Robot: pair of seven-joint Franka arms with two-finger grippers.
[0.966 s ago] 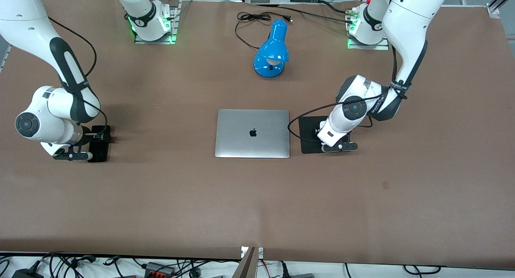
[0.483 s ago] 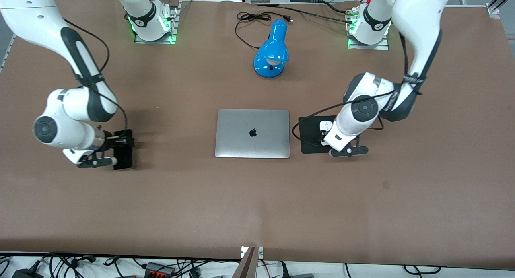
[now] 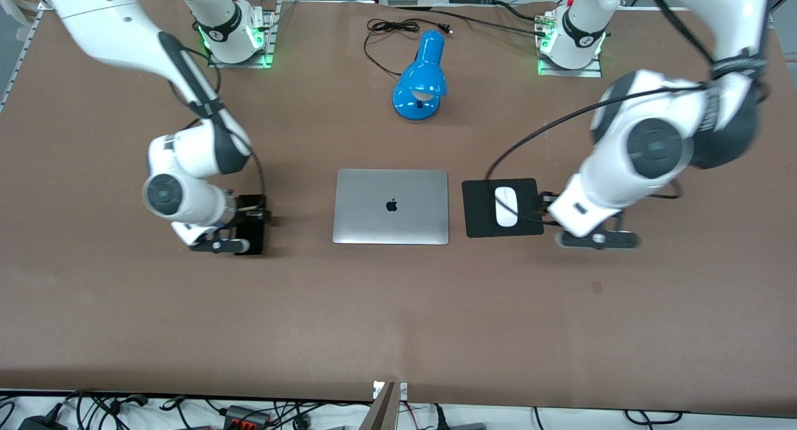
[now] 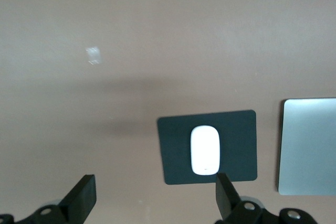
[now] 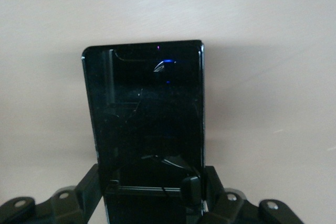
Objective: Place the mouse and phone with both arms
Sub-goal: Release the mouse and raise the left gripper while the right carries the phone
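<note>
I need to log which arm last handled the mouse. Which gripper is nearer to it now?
Left. The left gripper, open, is high above the table. The right gripper holds the phone, with the laptop between it and the mouse.

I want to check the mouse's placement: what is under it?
The mouse lies on the black mouse pad, which rests on the brown table. The pad shows all around the mouse; the part directly beneath it is covered. The left tool is open and apart from it.

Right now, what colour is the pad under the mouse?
Black. The square mouse pad under the white mouse shows best in the left wrist view.
</note>
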